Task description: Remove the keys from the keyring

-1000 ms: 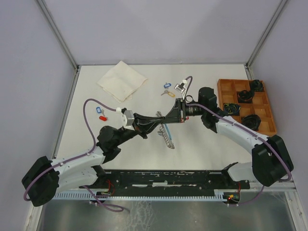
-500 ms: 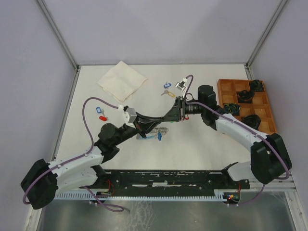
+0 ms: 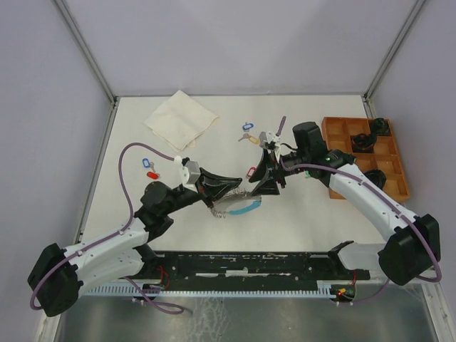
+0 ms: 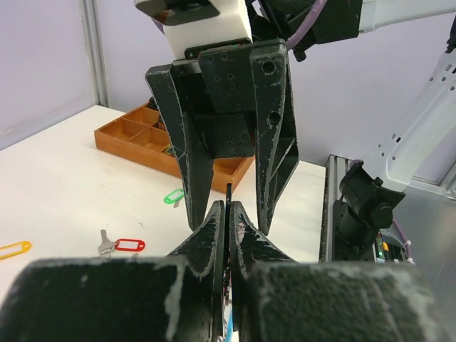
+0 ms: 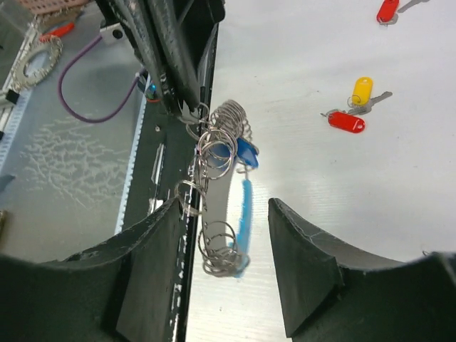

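Observation:
The keyring (image 3: 234, 207), a chain of silvery rings joined to a light-blue band (image 5: 244, 214), hangs from my left gripper (image 3: 237, 184), which is shut on its upper end. A blue tag (image 5: 246, 151) dangles among the rings (image 5: 214, 153). My right gripper (image 3: 262, 184) stands open just right of the left one, its fingers (image 4: 274, 157) pointing nearly level toward the left tips (image 4: 228, 217). The ring hangs between the open fingers (image 5: 153, 263) without touching them. Loose keys lie on the table with red (image 3: 251, 171), yellow (image 3: 248, 138), blue (image 3: 247, 126) and green (image 4: 173, 195) tags.
A folded white cloth (image 3: 180, 119) lies at the back left. A wooden compartment tray (image 3: 399, 167) with dark parts stands at the right. Two more tagged keys, blue (image 3: 148, 164) and red (image 3: 153, 174), lie at the left. The black rail (image 3: 249, 265) runs along the near edge.
My right gripper has opened and turned, still pointing nearly level, drawing slightly right. The left gripper stays shut, and the keyring now hangs from it alone, lower and more bunched.

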`<action>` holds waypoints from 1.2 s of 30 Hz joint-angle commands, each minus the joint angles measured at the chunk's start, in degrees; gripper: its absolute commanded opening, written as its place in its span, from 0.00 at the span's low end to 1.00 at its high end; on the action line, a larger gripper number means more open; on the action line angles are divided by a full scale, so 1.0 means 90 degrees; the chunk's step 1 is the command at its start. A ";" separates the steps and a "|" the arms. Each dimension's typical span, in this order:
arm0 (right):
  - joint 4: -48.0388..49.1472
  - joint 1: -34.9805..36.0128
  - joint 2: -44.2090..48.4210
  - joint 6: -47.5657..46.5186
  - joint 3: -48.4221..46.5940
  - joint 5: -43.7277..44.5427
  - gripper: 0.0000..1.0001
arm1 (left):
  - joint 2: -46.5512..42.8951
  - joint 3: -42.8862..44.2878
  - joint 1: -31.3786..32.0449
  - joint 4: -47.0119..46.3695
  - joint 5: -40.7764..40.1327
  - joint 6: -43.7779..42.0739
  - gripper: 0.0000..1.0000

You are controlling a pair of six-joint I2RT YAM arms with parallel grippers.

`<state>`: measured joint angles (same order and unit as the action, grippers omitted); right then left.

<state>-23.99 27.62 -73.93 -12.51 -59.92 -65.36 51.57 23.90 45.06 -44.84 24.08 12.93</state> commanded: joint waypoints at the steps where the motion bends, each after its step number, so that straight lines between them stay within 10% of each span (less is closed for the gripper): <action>1: -0.0652 0.0026 0.0161 -0.1365 -0.0158 -0.0262 0.59 | -0.0111 0.0407 -0.0036 -0.0363 0.0264 0.0202 0.03; 18: -0.4849 0.0811 0.0238 -0.5947 -0.1090 -0.1065 0.56 | 0.0022 0.0433 -0.0038 -0.0534 0.0254 0.0228 0.03; 29: 0.0801 0.0444 0.0311 0.1063 0.0006 -0.0284 0.50 | 0.0153 0.0278 -0.0036 -0.1175 0.0482 0.0487 0.03; 36: 0.0716 0.0465 0.0309 0.0914 0.0045 -0.0239 0.47 | 0.0291 0.0245 -0.0036 -0.1446 0.0543 0.0618 0.03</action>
<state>-23.70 31.66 -71.68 -8.88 -58.76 -67.00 54.00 24.86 44.97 -50.94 27.70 15.44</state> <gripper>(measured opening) 0.483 0.052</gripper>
